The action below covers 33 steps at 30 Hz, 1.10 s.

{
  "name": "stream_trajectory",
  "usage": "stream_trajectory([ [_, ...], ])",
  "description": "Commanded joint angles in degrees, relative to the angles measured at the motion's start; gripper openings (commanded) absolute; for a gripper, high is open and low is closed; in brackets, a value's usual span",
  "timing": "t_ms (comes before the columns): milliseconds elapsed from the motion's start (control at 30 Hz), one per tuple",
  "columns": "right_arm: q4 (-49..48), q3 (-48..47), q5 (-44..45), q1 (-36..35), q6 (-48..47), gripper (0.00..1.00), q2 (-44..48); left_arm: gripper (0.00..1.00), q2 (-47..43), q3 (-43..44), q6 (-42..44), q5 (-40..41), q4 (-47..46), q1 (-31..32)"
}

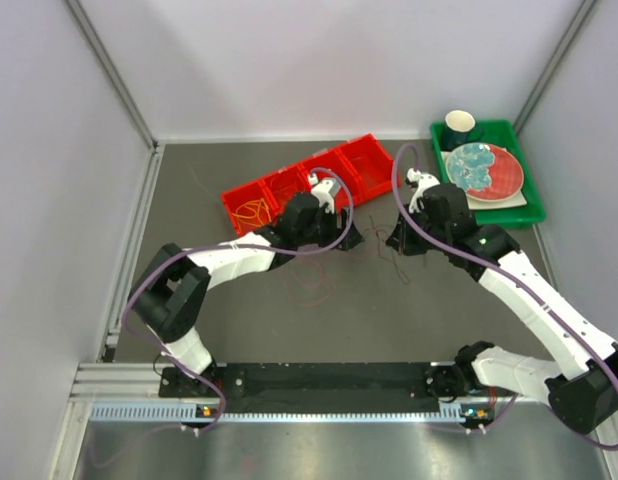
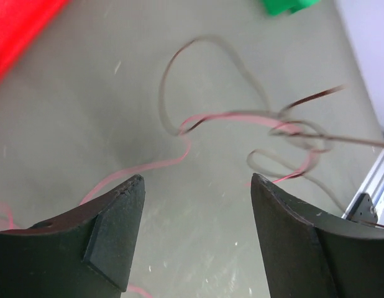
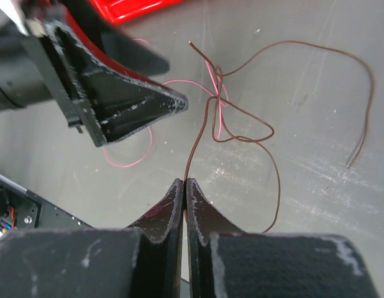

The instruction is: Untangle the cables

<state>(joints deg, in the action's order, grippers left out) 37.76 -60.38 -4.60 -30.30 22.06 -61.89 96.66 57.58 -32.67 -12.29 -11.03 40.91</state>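
two likely risks: yanking the brown cable (image 3: 191, 155) and cinching the knot (image 3: 218, 93) just ahead of the right jaws, or dragging the pink cable (image 2: 148, 166) along with it. right jaws clenched on that brown strand, well above the table (image 3: 316, 198). left jaws released, hovering tilted, with the pink strand lying below and beyond them.

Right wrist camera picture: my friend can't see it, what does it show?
The right gripper is shut on a thin dark brown cable that runs to a knot with a pink cable on the grey table. The left gripper hangs open beside the knot, with a red bin behind.
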Motion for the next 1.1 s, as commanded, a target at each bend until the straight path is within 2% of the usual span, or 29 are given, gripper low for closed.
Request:
stream_trajectory([
  [0, -0.6, -0.4, -1.9, 0.1, -0.8, 0.00, 1.5, 0.72, -1.6, 3.0, 9.1, -6.7, -7.7, -1.2],
  [167, -0.8, 0.1, -2.3, 0.2, -0.9, 0.00, 1.6, 0.68, -0.8, 5.0, 13.1, -14.4, -6.8, -3.6],
  [400, -1.1, 0.0, -3.0, 0.1, -0.8, 0.00, 1.5, 0.65, 2.7, 7.9, 16.8, -18.9, -4.2, -4.3],
  [733, -0.9, -0.2, -3.0, 0.2, -0.7, 0.00, 1.2, 0.62, 6.5, 8.9, 22.9, -20.6, -5.1, -4.3],
  [1067, -1.3, -0.4, -3.7, 0.2, -0.5, 0.00, 0.5, 0.55, 7.9, 10.2, 22.2, -18.0, -7.5, -4.3],
])
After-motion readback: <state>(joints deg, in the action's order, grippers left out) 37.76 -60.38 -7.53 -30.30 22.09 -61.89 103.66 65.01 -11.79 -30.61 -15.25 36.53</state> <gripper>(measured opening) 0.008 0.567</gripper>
